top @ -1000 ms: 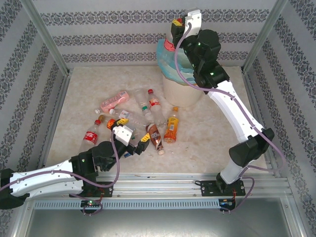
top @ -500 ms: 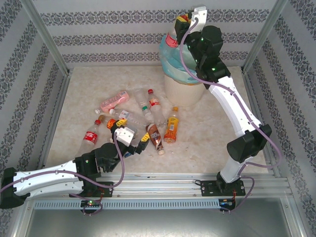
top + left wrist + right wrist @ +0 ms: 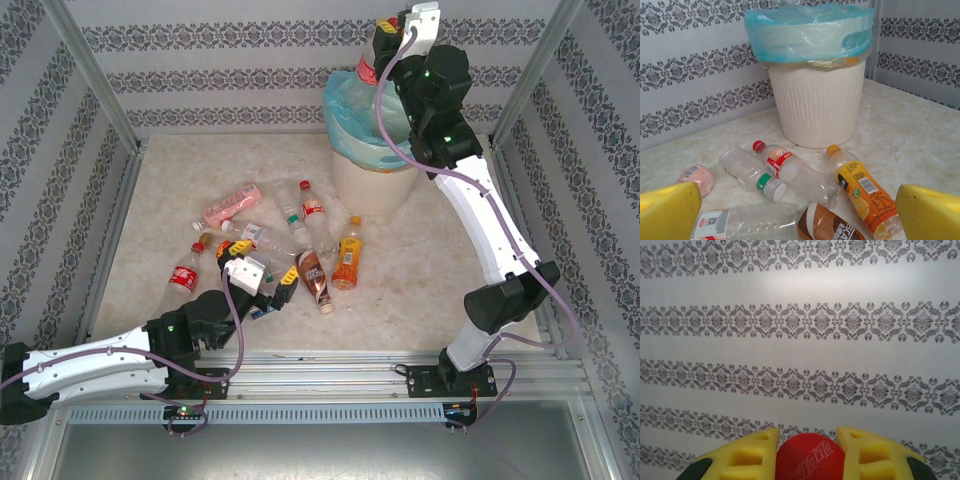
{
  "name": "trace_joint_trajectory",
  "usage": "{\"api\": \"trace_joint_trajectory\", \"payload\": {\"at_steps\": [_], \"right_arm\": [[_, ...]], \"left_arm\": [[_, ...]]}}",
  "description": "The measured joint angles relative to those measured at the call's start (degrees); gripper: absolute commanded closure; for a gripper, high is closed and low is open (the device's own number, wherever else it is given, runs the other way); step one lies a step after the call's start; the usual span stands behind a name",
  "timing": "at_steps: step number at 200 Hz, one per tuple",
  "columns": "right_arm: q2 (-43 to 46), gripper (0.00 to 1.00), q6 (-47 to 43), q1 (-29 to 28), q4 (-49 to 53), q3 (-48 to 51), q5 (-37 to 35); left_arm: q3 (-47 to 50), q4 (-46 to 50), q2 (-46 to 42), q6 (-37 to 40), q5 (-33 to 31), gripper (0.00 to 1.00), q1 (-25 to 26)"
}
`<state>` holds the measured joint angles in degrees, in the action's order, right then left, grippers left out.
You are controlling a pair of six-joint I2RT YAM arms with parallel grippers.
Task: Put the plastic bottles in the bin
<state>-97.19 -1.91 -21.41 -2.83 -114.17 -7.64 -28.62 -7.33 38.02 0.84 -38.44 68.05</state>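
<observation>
Above the bag-lined cream-white round bin [image 3: 365, 190], the right jaws clamped a red-capped clear plastic bottle [image 3: 371, 60], best released once centred over the opening, while the left jaws gaped beside other bottles [image 3: 310, 225] on the desk [image 3: 440, 270].

Left arm [image 3: 100, 365] is lying low and reaching forward; left gripper [image 3: 270, 262] is gaping wide, 2 fingers bare. Right arm [image 3: 480, 210] is stretching high; right gripper [image 3: 808, 440] is clamping a bottle [image 3: 809, 460] at its cap.
</observation>
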Motion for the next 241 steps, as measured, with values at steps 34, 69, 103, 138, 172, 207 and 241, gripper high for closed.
{"api": "trace_joint_trajectory", "payload": {"at_steps": [34, 69, 103, 138, 172, 207, 241], "right_arm": [[-0.5, 1.0, -2.0, 2.0, -0.1, 0.7, -1.2], [-4.4, 1.0, -3.3, 4.5, -1.2, 0.7, -1.4], [-10.9, 1.0, -3.8, 6.3, -3.0, 0.7, -0.4], [-16.8, 1.0, -4.1, 7.1, -3.4, 1.1, 2.0], [-20.0, 1.0, -4.1, 7.6, -3.9, 2.2, 4.7], [-22.1, 1.0, -4.1, 8.2, -4.4, 2.3, 6.6], [-23.5, 0.69, -3.8, 8.6, -4.7, 2.3, 7.1]], "left_arm": [[0.1, 1.0, -1.6, -2.1, -0.9, 0.0, 0.0], [2.2, 0.9, -2.4, -4.0, -1.3, 0.0, 0.0], [2.4, 0.7, 1.5, -3.8, -1.2, 0.0, 0.0], [2.4, 0.5, 4.8, -3.8, -0.7, 0.0, 0.0], [2.4, -0.1, 5.9, -3.8, -0.6, 0.0, 0.0], [2.4, -1.1, 6.1, -3.5, -0.6, 0.0, 0.0], [2.4, -1.8, 6.1, -3.4, -0.6, 0.0, 0.0]]}}
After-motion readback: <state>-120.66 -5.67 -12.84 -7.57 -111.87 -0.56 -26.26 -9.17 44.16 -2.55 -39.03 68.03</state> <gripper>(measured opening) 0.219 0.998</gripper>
